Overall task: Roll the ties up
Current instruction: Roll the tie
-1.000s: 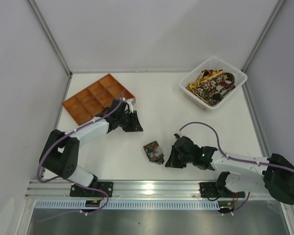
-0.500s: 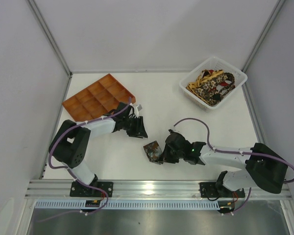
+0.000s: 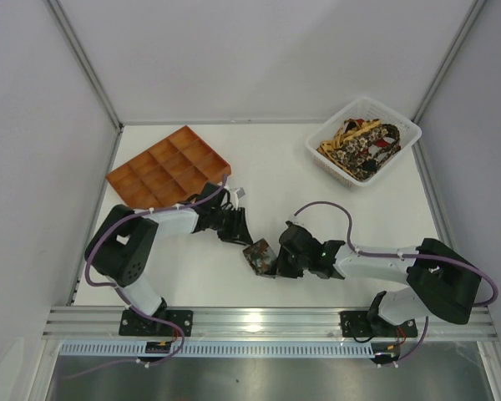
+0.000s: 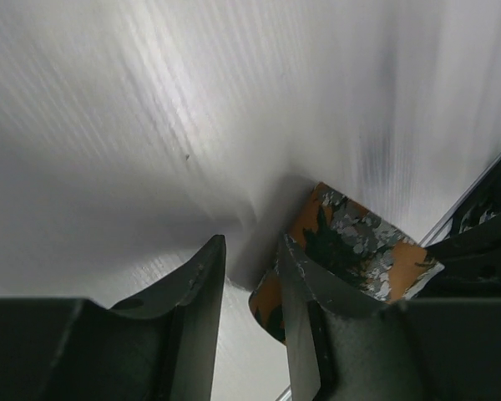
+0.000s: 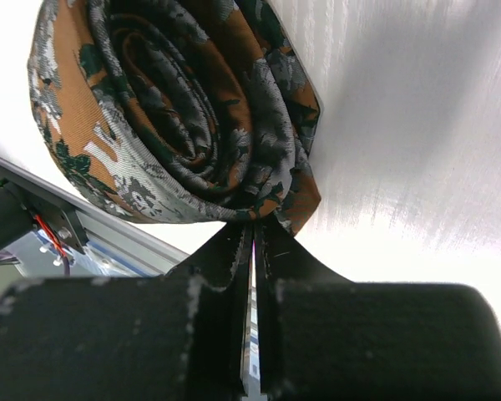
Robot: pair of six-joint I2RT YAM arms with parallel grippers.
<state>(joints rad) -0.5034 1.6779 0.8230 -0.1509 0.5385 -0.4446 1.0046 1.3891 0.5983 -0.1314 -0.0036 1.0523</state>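
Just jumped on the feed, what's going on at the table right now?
One tie sits rolled into a tight coil mid-table, between the two arms. The right tool is shut with its tips against the coil's outer edge; whether it pinches a fold is unclear. The left tool is open beside the coil, nothing between its fingers. Unrolled ties lie heaped in the white basket at far right; the orange tray sits far left.

Bright even light; left wrist view reasonably sharp.
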